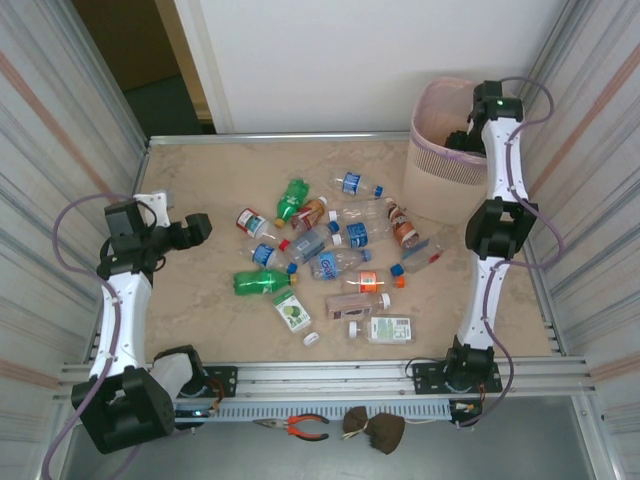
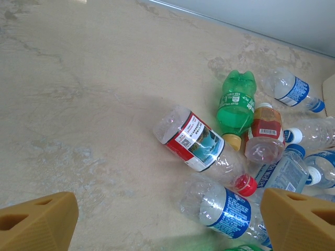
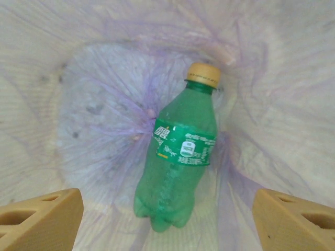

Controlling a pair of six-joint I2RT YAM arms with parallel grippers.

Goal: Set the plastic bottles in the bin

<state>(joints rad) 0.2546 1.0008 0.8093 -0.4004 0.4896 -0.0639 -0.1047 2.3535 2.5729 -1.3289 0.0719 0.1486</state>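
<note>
– Green bottle (image 3: 178,162), where is it?
– Inside the bin (image 1: 440,185), on the lilac liner (image 3: 94,130). The right gripper (image 3: 167,222) is above it, jaws wide, holding nothing.
– And the left gripper (image 2: 167,225)?
– Jaws wide too, empty, over the bench (image 2: 78,78) beside the other bottles (image 1: 327,264), which lie in a loose heap mid-bench.

On the blue label of a clear bottle (image 2: 285,175), white lettering is seen that appears to read "Water". A QR code and fine print, too small to be read, are carried on the red-and-white label of the red-capped bottle (image 2: 201,144). A barcode is printed on the amber bottle (image 2: 264,133). White lettering on the green bottle (image 3: 178,167) is not legible.
</note>
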